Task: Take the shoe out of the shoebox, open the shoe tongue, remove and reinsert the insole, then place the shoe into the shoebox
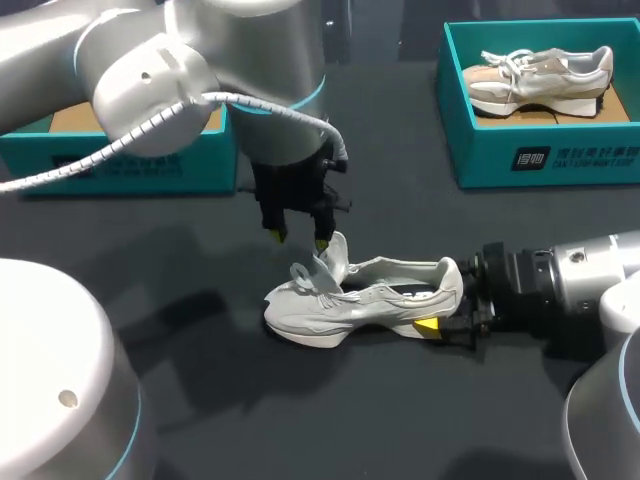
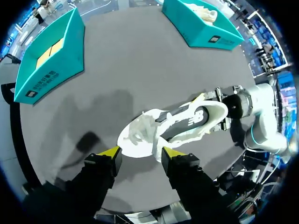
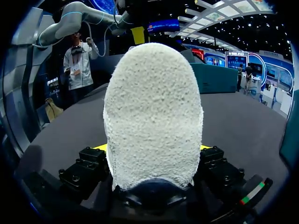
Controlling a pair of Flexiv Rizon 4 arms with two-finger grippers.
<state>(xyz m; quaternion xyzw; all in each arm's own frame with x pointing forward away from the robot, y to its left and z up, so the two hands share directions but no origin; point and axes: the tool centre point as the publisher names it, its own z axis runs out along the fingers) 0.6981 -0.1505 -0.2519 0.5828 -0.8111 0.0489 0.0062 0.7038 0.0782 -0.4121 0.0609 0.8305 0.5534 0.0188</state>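
One step looks done: the pale grey mesh sneaker (image 1: 360,300) is out of its box and lies near the middle of the dark grey table (image 1: 300,420), toe to the left, heel to the right. The right pincer (image 1: 448,310) is clamped on the heel from the right, steadying it. The left pincer (image 1: 298,238) hangs just above the tongue (image 1: 335,255) with its yellow tips apart, gripping nothing; whether one tip touches the tongue I cannot tell. The tongue stands up, so I judge that opening it is in hand or nearly finished. Left to do: pulling and refitting the insole, then returning the sneaker, probably to the empty teal cardboard shoebox (image 1: 120,165) at far left. A second teal cardboard shoebox (image 1: 540,160) at far right holds a cream-and-tan sneaker (image 1: 540,80).

Only the head view shows the raised tongue from the side. The left wrist view looks down into the sneaker's dark mouth, ahead of its own spread fingers, though not clearly enough to tell whether an insole sits inside. The right wrist view shows little but the fuzzy heel (image 3: 154,112), pressed from both sides between its yellow pads
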